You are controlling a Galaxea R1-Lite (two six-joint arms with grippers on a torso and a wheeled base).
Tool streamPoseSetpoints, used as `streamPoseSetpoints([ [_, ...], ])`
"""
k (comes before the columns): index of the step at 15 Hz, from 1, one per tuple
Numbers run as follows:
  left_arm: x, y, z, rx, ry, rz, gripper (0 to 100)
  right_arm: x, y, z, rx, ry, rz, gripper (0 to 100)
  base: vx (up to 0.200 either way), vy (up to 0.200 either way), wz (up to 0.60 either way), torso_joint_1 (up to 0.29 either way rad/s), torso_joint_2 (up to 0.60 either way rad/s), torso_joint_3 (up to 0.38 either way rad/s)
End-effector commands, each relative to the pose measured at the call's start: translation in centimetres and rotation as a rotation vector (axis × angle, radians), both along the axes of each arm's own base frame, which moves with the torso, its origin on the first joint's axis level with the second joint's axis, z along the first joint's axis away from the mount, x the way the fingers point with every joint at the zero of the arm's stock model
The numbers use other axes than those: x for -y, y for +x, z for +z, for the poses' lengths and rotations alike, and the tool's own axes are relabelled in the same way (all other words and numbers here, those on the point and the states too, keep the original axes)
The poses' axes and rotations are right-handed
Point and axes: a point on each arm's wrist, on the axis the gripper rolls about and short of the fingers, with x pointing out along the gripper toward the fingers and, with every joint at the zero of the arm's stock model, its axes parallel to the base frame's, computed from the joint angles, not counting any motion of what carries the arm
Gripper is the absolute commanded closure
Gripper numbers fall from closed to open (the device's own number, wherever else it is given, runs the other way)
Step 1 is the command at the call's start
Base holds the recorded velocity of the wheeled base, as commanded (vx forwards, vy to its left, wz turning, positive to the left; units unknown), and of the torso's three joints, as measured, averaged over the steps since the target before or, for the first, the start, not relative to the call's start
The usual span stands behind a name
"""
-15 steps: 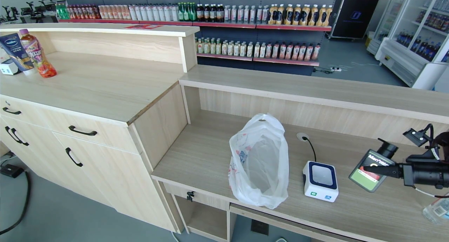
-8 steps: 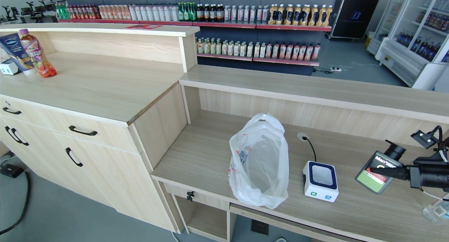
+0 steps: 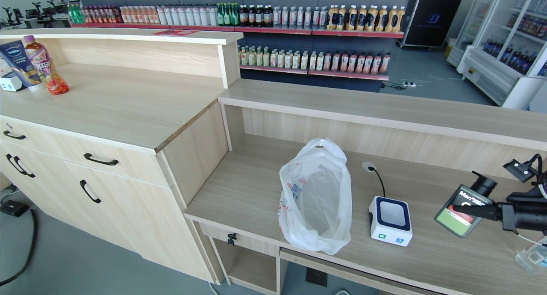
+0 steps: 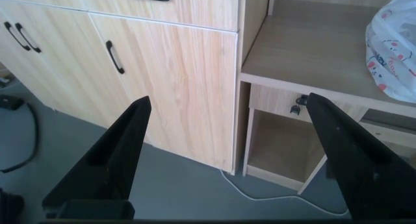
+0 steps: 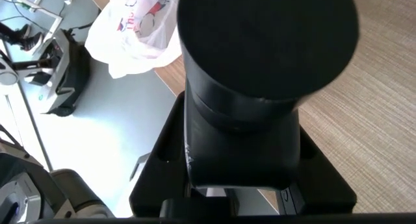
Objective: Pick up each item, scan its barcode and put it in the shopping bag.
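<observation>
Pulled a little to the right over the last second, farther from the scanner (image 3: 390,220), with the right end effector (image 3: 468,208) clamped on the black-capped bottle (image 3: 452,221). Gripped by its sides, tilted, up in the air above the table (image 3: 256,188), green and red label turned up toward the head camera. From the right wrist, a look straight down on the bottle's round black cap (image 5: 266,42). Wide open and empty on the other side, with the left end effector (image 4: 227,102) held up above table height, by the cupboard doors (image 4: 169,74).

Probably at the scanning step: picked up, not yet in the bag. Next, likely bring the bottle back over the scanner's glass and turn the barcode down to face it; cannot tell where the barcode sits. After that, over to the shopping bag (image 3: 316,196), standing open just beside the scanner, and let go inside. Careful with the bag's floppy rim. Also lying on the table by the right edge: clear bottle (image 3: 532,256).
</observation>
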Motion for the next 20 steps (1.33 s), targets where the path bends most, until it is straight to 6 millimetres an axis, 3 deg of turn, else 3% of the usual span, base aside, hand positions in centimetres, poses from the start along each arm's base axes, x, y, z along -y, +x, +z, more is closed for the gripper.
streamPoseSetpoints([
  [1, 0.0, 0.0, 0.0, 0.000, 0.000, 0.001, 0, 0.1, -0.1, 0.2, 0.008, -0.004, -0.005, 100, 0.000, 0.000, 0.00, 0.000, 0.00, 0.000],
  [3, 0.0, 0.0, 0.0, 0.000, 0.000, 0.001, 0, -0.3, 0.0, 2.6, 0.088, -0.072, -0.001, 100, 0.000, 0.000, 0.00, 0.000, 0.00, 0.000],
  [5, 0.0, 0.0, 0.0, 0.000, 0.000, 0.001, 0, -0.6, -0.2, 8.8, 0.320, -0.205, -0.010, 100, 0.000, 0.000, 0.00, 0.000, 0.00, 0.000],
  [6, 0.0, 0.0, 0.0, 0.000, 0.000, 0.001, 0, -1.1, -1.1, 10.5, 0.346, -0.213, -0.033, 100, 0.000, 0.000, 0.00, 0.000, 0.00, 0.000],
  [7, 0.0, 0.0, 0.0, 0.000, 0.000, 0.001, 0, -2.1, -2.8, 12.7, 0.343, -0.240, -0.124, 100, 0.000, 0.000, 0.00, 0.000, 0.00, 0.000],
  [9, 0.0, 0.0, 0.0, 0.000, 0.000, 0.001, 0, -5.3, -4.6, 14.8, 0.317, -0.278, -0.255, 100, 0.000, 0.000, 0.00, 0.000, 0.00, 0.000],
  [12, 0.0, 0.0, 0.0, 0.000, 0.000, 0.001, 0, -9.7, -7.2, 15.4, 0.313, -0.340, -0.387, 100, 0.000, 0.000, 0.00, 0.000, 0.00, 0.000],
  [14, 0.0, 0.0, 0.0, 0.000, 0.000, 0.001, 0, -11.4, -8.2, 14.2, 0.339, -0.434, -0.518, 100, 0.000, 0.000, 0.00, 0.000, 0.00, 0.000],
  [18, 0.0, 0.0, 0.0, 0.000, 0.000, 0.001, 0, -13.3, -7.9, 14.2, 0.356, -0.589, -0.772, 100, 0.000, 0.000, 0.00, 0.000, 0.00, 0.000],
  [20, 0.0, 0.0, 0.0, 0.000, 0.000, 0.001, 0, -13.5, -7.6, 14.6, 0.402, -0.577, -0.795, 100, 0.000, 0.000, 0.00, 0.000, 0.00, 0.000],
])
